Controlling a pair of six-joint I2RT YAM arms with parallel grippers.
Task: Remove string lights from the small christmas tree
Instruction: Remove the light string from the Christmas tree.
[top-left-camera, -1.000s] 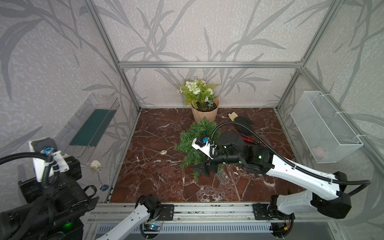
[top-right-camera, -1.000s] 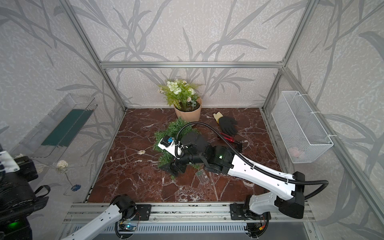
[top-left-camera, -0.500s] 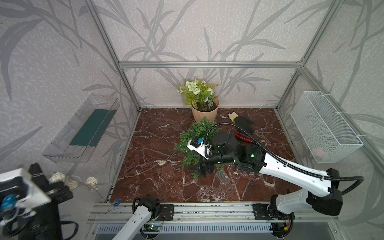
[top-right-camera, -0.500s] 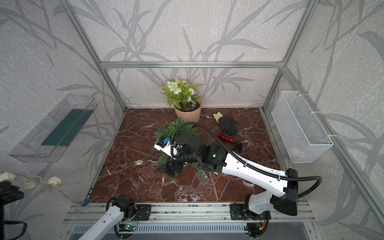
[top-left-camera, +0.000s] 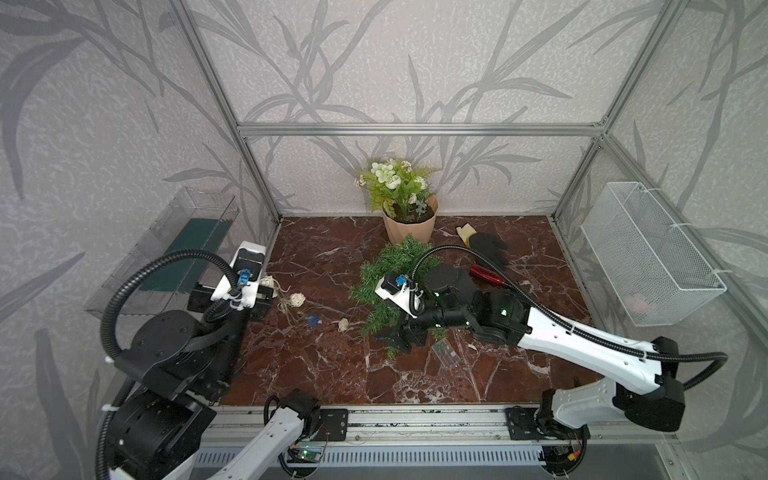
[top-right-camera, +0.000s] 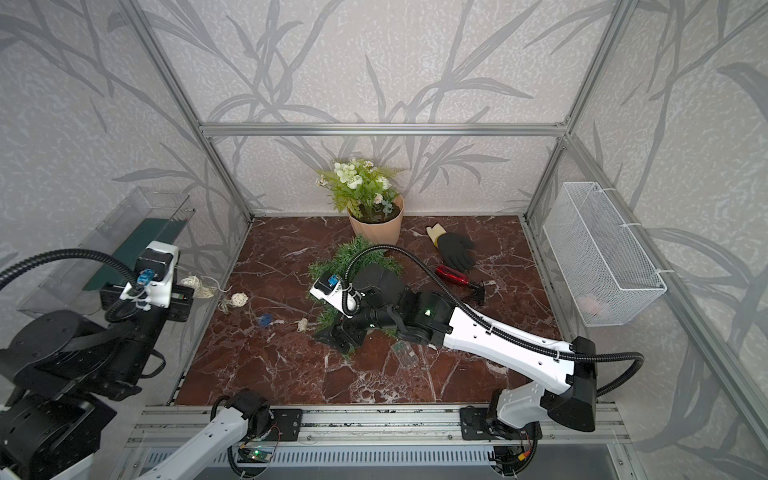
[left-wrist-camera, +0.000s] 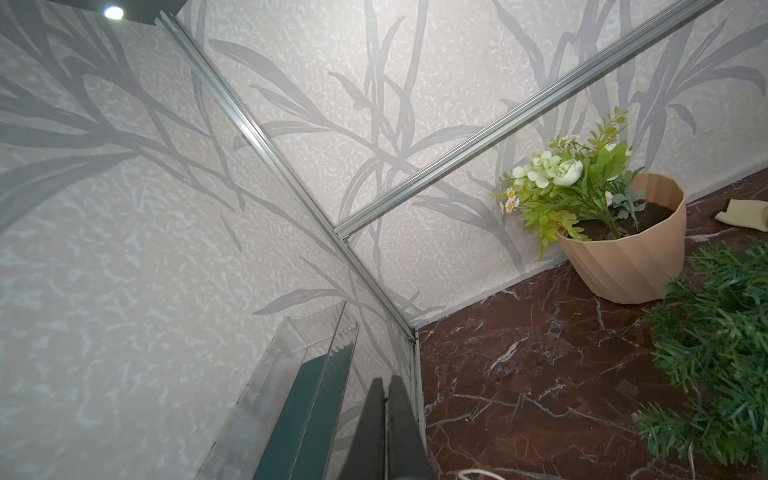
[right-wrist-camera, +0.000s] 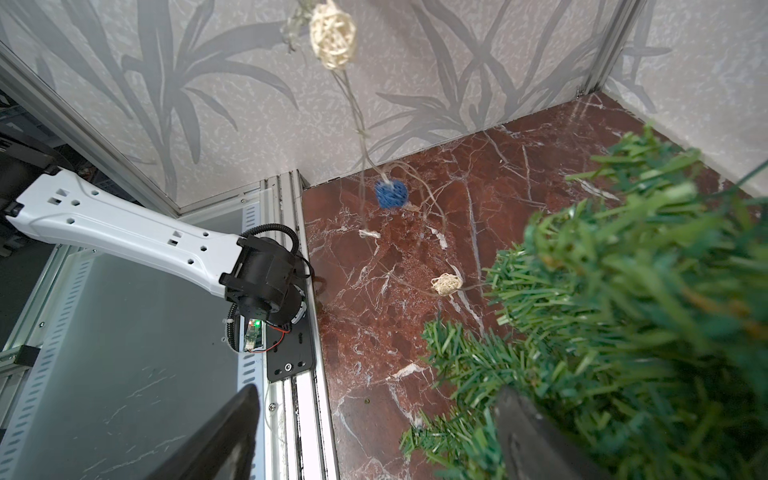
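Observation:
The small christmas tree (top-left-camera: 390, 266) (top-right-camera: 345, 257) (right-wrist-camera: 623, 311) stands mid-floor, dark green and bushy. My right gripper (top-left-camera: 399, 337) (top-right-camera: 340, 332) (right-wrist-camera: 376, 390) is open at its lower front, one finger sunk in the branches and the other clear of them. The string lights (top-left-camera: 297, 298) (top-right-camera: 238, 298) (right-wrist-camera: 332, 37) hang from my left gripper (top-left-camera: 270, 291) (top-right-camera: 189, 289) (left-wrist-camera: 385, 380), which is shut on the wire by the left wall. A blue ball (right-wrist-camera: 390, 194) and a cream ball (right-wrist-camera: 446, 284) trail over the floor to the tree's edge. The clear battery box (top-left-camera: 445, 353) lies by the right arm.
A potted flowering plant (top-left-camera: 409, 208) stands behind the tree. A black glove (top-left-camera: 484, 245) and a red-handled tool (top-left-camera: 486, 276) lie to the right. A wire basket (top-left-camera: 648, 253) hangs on the right wall, a clear tray (top-left-camera: 178, 245) on the left.
My left gripper has swung from low at the front left up to the left wall, carrying the string lights. The right gripper shifted slightly left along the tree, then held.

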